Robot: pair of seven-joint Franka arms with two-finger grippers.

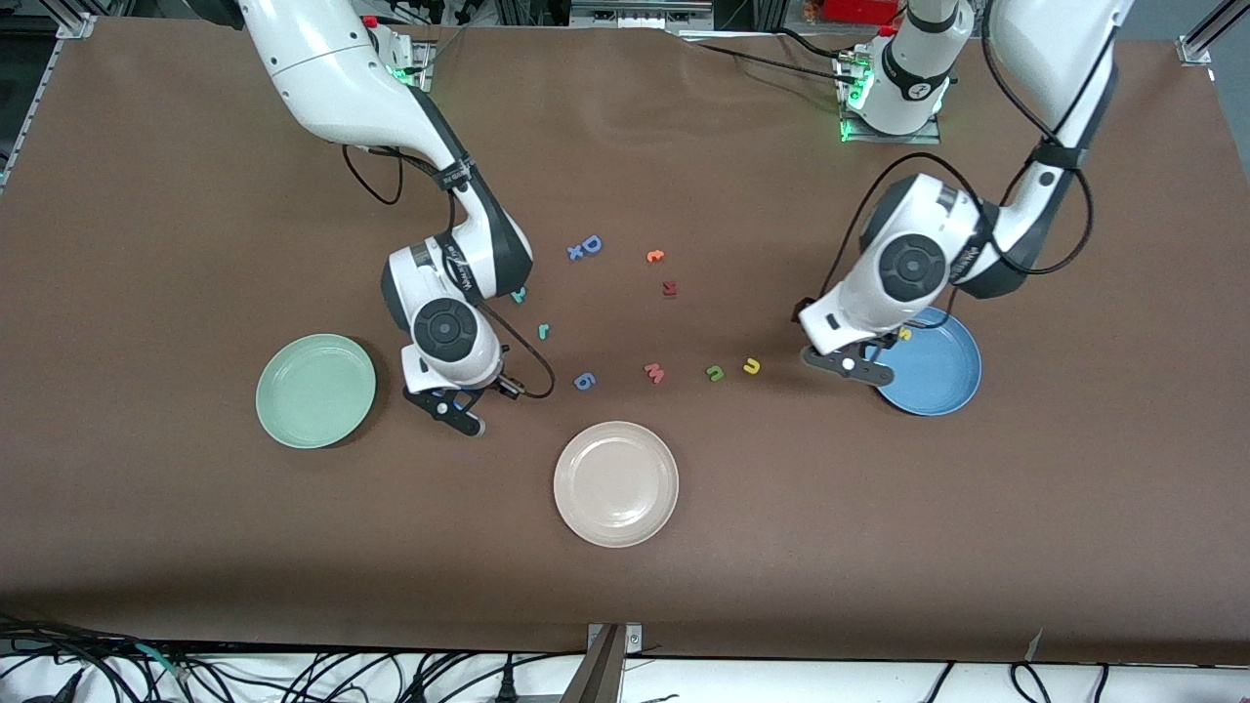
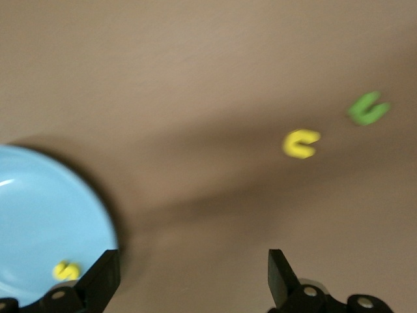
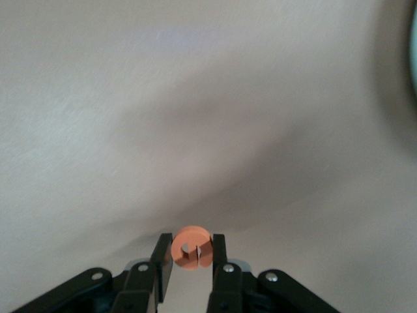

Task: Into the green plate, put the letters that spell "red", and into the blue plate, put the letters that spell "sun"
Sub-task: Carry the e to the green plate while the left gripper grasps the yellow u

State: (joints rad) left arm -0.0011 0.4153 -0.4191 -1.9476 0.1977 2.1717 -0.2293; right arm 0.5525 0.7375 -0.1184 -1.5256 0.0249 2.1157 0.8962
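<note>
My right gripper (image 1: 454,410) hangs over the table beside the green plate (image 1: 314,391), shut on the round orange "e" (image 3: 191,248). The teal "r" (image 1: 543,331) and teal "d" (image 1: 519,295) lie on the cloth near that arm. My left gripper (image 1: 848,365) is open and empty (image 2: 189,274), over the table at the blue plate's (image 1: 937,376) edge. A yellow "s" (image 1: 905,334) lies in the blue plate (image 2: 39,208), also seen as the "s" (image 2: 66,270). The yellow "u" (image 1: 751,366) and green "n" (image 1: 716,372) lie on the table close by, the "u" (image 2: 300,143) and "n" (image 2: 368,108).
A beige-white plate (image 1: 615,483) sits nearest the front camera. Loose letters lie mid-table: a pink "m" (image 1: 654,372), a blue "6" (image 1: 584,381), a blue "D" (image 1: 591,244), an orange "c" (image 1: 655,256) and a dark red letter (image 1: 669,288).
</note>
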